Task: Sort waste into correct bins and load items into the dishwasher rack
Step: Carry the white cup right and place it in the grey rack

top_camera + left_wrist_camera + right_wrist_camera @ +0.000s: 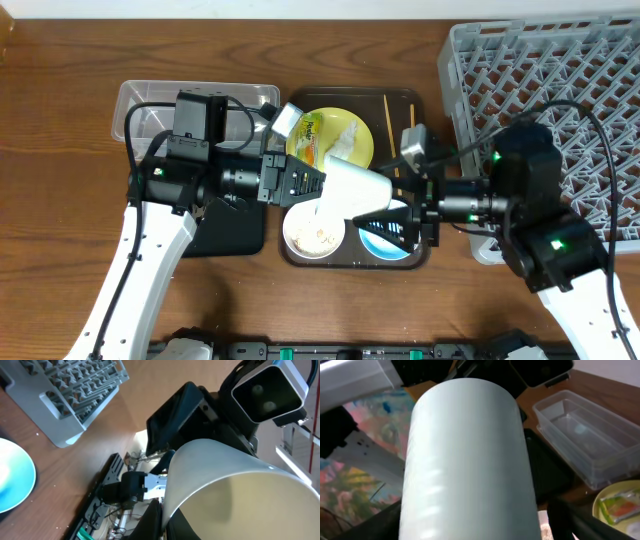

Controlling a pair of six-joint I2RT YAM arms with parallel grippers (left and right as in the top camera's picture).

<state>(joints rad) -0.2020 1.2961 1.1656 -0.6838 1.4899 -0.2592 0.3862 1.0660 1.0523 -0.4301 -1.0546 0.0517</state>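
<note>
Dark brown wood-grain table [60, 120], pale wall [250, 8] along far edge

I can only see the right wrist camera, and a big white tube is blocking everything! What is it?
Observer: It's a white cup, tipped on its side between the left gripper and the right gripper.
Operator: What's under it?
Observer: A white bowl with whitish scraps in it, sitting on the brown tray.
Operator: Where's the rack?
Observer: The grey rack is right beside that tray, on the right arm's side.
</note>
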